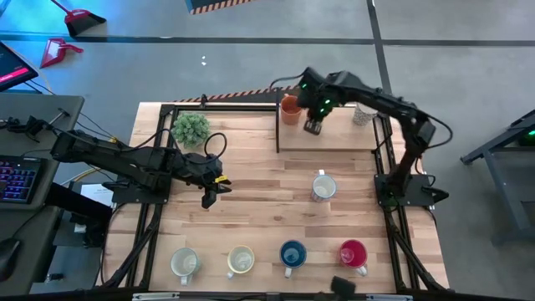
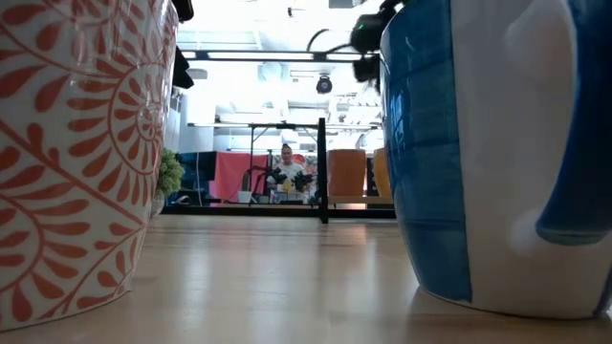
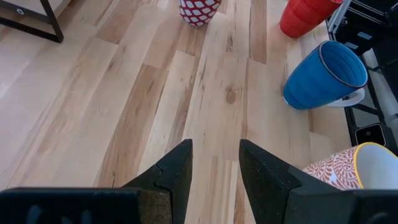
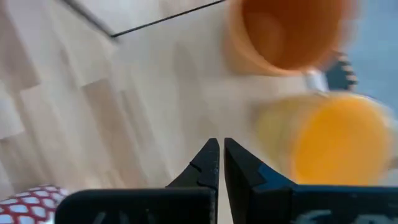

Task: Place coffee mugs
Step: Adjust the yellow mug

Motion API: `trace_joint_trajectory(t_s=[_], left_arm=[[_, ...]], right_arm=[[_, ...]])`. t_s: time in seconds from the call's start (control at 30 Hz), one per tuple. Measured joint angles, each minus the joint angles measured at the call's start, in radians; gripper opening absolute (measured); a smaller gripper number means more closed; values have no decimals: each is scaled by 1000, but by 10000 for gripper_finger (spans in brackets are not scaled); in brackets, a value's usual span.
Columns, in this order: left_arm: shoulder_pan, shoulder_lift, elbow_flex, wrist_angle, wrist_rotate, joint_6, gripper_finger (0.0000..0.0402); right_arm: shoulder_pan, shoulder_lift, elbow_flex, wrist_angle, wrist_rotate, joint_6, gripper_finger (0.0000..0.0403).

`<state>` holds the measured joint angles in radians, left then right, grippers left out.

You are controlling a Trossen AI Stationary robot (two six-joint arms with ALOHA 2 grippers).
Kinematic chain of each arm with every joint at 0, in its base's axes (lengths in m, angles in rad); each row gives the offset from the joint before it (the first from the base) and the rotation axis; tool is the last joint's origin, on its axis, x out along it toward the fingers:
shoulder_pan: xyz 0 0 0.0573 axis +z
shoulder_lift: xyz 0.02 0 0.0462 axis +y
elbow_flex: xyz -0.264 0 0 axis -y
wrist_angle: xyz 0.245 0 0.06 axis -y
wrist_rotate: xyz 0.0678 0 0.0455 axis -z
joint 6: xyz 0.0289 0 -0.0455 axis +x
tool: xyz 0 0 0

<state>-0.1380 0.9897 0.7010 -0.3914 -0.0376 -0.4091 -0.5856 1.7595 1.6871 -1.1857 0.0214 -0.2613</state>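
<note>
Several coffee mugs stand upright on the wooden table. A white one [image 1: 184, 262], a cream one [image 1: 241, 261], a blue one [image 1: 292, 255] and a red-pink one [image 1: 354, 253] line the near edge. A patterned mug [image 1: 323, 187] stands mid-table. An orange mug [image 1: 290, 109] and a patterned one [image 1: 364, 114] stand on the far shelf [image 1: 334, 142]. The right wrist view shows an orange mug and a yellow one side by side. My right gripper [image 1: 313, 127] [image 4: 221, 155] hangs shut above the shelf beside them. My left gripper [image 1: 209, 195] [image 3: 214, 149] waits open over the table's left half.
A small green potted plant [image 1: 191, 128] stands at the far left of the table. A black frame post [image 1: 278, 125] marks the shelf's left side. Bare wood lies between the near row and the shelf. A person [image 2: 287, 172] sits in the room beyond.
</note>
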Motion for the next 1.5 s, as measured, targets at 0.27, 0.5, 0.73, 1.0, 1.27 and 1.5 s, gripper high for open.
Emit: trace_joint_trajectory(t_s=[0.27, 0.5, 0.73, 1.0, 1.27, 1.5], left_arm=[[0, 0, 0, 1, 0, -7, 119], [0, 0, 0, 1, 0, -8, 119], [0, 0, 0, 0, 0, -8, 119], [0, 0, 0, 0, 0, -8, 119], [0, 0, 0, -1, 0, -8, 119], [0, 0, 0, 0, 0, -9, 119]], right_arm=[[-142, -68, 0, 0, 68, 67, 0], [-238, -21, 0, 7, 161, 132, 0], [-265, 27, -1, -27, 127, 173, 0], [-265, 54, -1, -35, 131, 183, 0], [-266, 55, -1, -25, 133, 178, 0], [-266, 55, -1, -29, 128, 184, 0]])
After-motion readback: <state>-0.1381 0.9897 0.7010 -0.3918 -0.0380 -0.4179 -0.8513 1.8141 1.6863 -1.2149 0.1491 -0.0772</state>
